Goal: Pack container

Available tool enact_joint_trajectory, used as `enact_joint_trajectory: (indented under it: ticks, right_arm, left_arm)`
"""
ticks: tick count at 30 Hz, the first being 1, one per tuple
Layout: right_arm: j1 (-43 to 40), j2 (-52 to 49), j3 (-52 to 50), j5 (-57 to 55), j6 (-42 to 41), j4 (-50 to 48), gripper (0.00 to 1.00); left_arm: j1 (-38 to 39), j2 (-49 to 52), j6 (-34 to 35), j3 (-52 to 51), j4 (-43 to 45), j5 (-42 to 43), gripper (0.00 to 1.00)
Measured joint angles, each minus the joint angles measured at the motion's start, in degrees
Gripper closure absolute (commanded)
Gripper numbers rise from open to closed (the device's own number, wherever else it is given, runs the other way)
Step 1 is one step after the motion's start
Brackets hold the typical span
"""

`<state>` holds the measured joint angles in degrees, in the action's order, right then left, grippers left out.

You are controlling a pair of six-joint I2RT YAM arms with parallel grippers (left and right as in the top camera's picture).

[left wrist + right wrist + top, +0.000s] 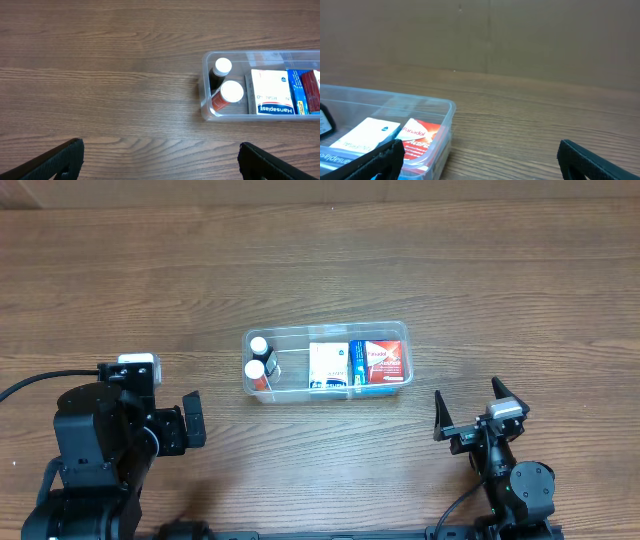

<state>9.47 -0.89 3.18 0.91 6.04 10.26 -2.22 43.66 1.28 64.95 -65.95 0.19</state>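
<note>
The container sits mid-table, long side across, between the two arms and ahead of both.

Contents, packed side by side:
- Dark bottle and orange bottle at its left end, white caps up.
- White box, blue box and red box filling the rest. Rows like this likely save room.

Left gripper: fingers spread wide, holding nothing, parked well short of the tub. Right gripper: also spread and empty, near its base. You likely have both backed off so the tub stays clear to view.

Hard to make out:
- The left wrist view crops the tub's right end.
- The right wrist view shows only its right end.
- Bottle labels are unreadable.
- A dark shape at that view's left edge can't be identified.
</note>
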Motion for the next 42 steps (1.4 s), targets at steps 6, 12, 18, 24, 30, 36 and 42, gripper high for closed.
enact_joint_trajectory:
  ticks: [6, 12, 18, 24, 30, 36, 42]
  right_arm:
    - [0.0, 0.0, 0.0, -2.6, 0.0, -0.2, 0.00]
    - [0.0, 0.0, 0.0, -2.9, 0.0, -0.2, 0.00]
    - [0.0, 0.0, 0.0, -3.3, 0.0, -0.2, 0.00]
    - [0.0, 0.0, 0.0, -3.3, 0.0, -0.2, 0.00]
    - [0.0, 0.0, 0.0, -3.3, 0.0, -0.2, 0.00]
    - [0.0, 0.0, 0.0, -3.3, 0.0, -0.2, 0.00]
    - [0.0, 0.0, 0.0, -3.3, 0.0, -0.2, 0.00]
  left_arm:
    - [0.0, 0.0, 0.0, 0.0, 0.0, 0.0, 0.00]
    - [0.0, 0.0, 0.0, 0.0, 0.0, 0.0, 0.00]
    - [0.0, 0.0, 0.0, 0.0, 0.0, 0.0, 0.00]
    - [0.0, 0.0, 0.0, 0.0, 0.0, 0.0, 0.00]
    - [0.0, 0.0, 0.0, 0.0, 0.0, 0.0, 0.00]
    - [0.0, -0.1, 0.0, 0.0, -3.4, 0.0, 0.00]
    - [0.0, -7.0, -0.2, -4.2, -1.1, 0.0, 0.00]
